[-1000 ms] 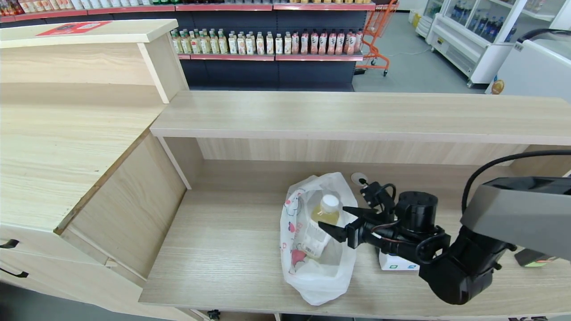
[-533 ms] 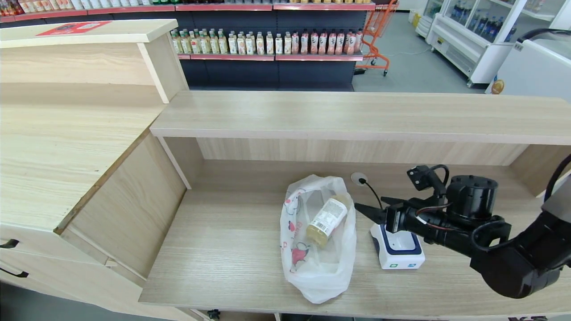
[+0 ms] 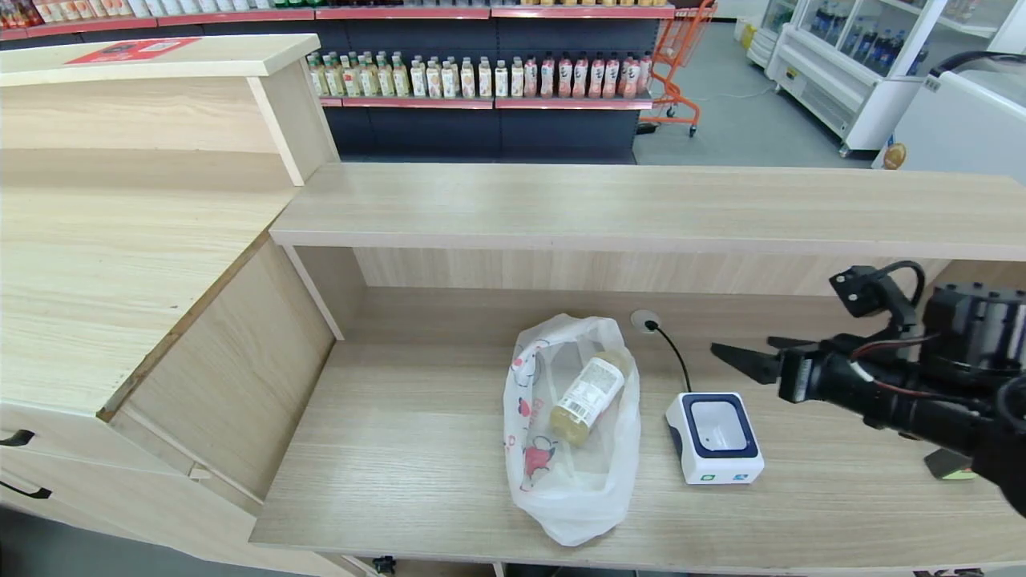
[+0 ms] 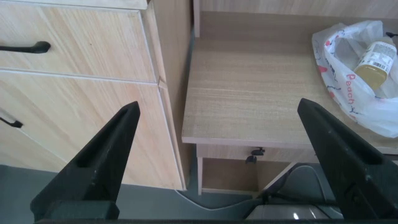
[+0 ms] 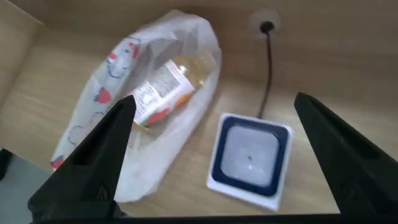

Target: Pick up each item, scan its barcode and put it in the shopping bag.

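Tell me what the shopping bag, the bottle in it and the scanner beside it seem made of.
The shopping bag looks like thin plastic film: translucent white, crumpled, contents showing through. The bottle is probably clear plastic, glass not excluded: yellowish liquid visible, paper-like label. The scanner seems hard moulded plastic: smooth white shell, dark-framed window on top.

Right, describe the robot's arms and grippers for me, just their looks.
The right arm is matte black, built from round cylindrical segments, with thin red and black wires along it and a looping black cable running to a small boxy black module. The right gripper has two flat black fingers tapering to points. The left gripper has the same black wedge-shaped fingers.
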